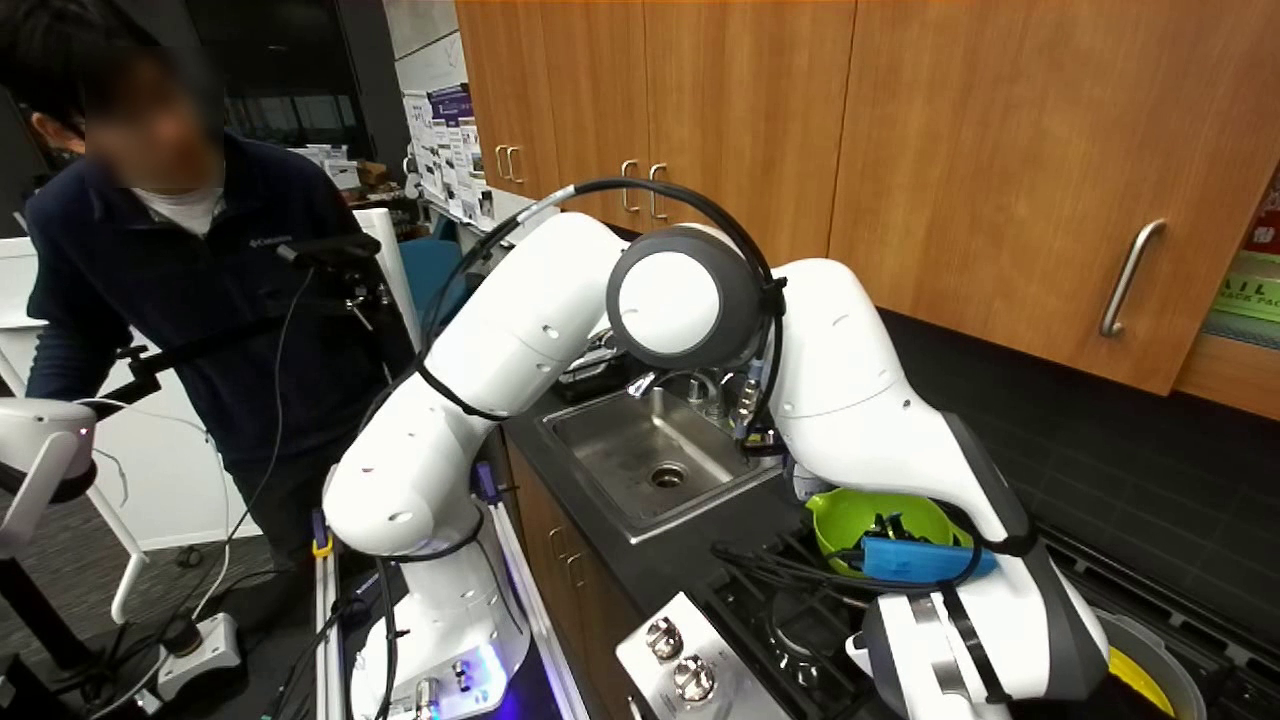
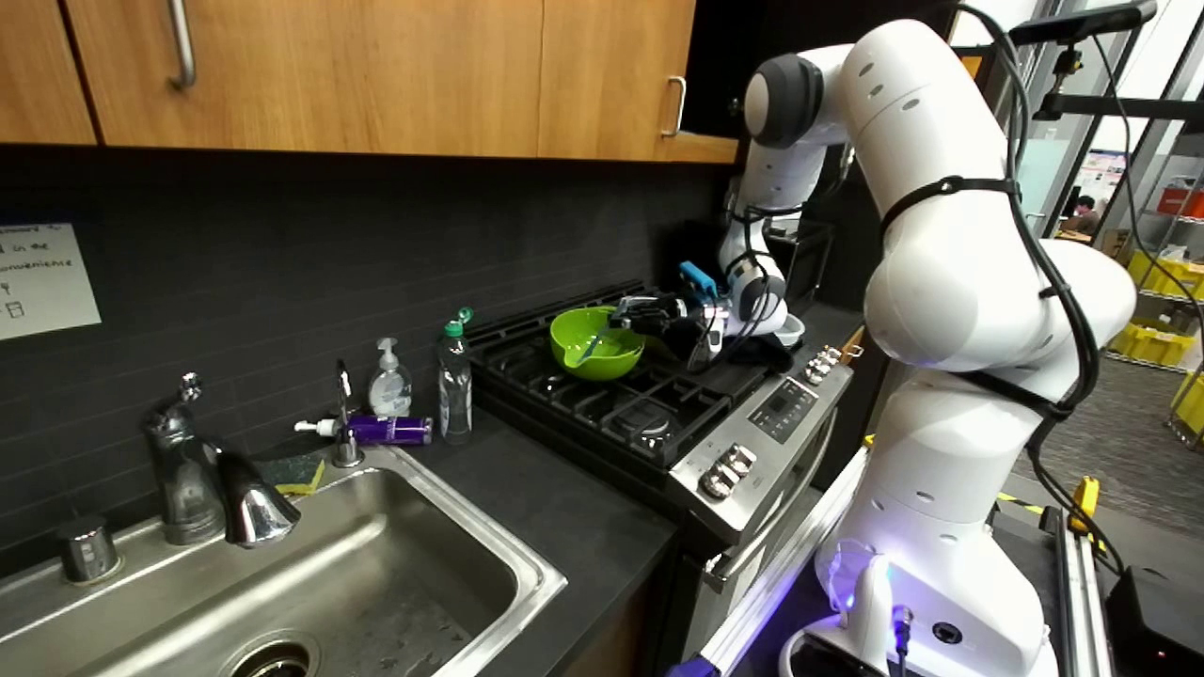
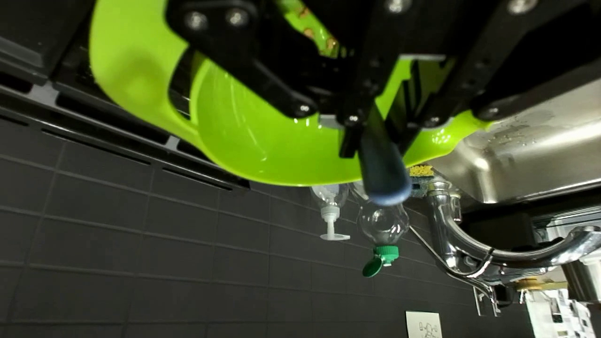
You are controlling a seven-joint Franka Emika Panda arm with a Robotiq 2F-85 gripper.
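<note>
Two black jaws of the gripper (image 3: 377,138) are clamped on a slim blue-grey utensil (image 3: 386,180), its rounded end jutting past them in the wrist view. In an exterior view a thin length of it slants down from the jaws into a lime-green bowl (image 2: 611,369); whether it touches the bottom is too small to tell. The jaws reach over the bowl's rim from the side of the white arm (image 2: 941,301). Inside the bowl, partly hidden behind the jaws, show a few brownish spots (image 3: 307,33). The bowl has a slotted handle (image 3: 141,80) on one side, and it stands on the grates of a black stove (image 2: 649,414).

Behind the jaws, a blue block (image 2: 698,280) sits against the arm's wrist (image 2: 758,291). Near the wrist, in an exterior view, is a round grey container (image 1: 1178,672) with something yellow (image 1: 1140,682) inside.

Farther out, a dark countertop (image 2: 564,489) lies between the stove and a steel sink (image 2: 357,564). On it a clear bottle (image 2: 456,390) with a green cap (image 2: 454,329) stands just beside the stove, near a pump bottle (image 2: 390,387). A purple bottle (image 2: 393,431) lies on its side behind the sink, and a sponge (image 2: 303,481) is near the faucet (image 2: 254,503). Wooden cabinets (image 2: 376,75) hang above, and a person (image 1: 185,280) in a dark jacket stands at far left in an exterior view.
</note>
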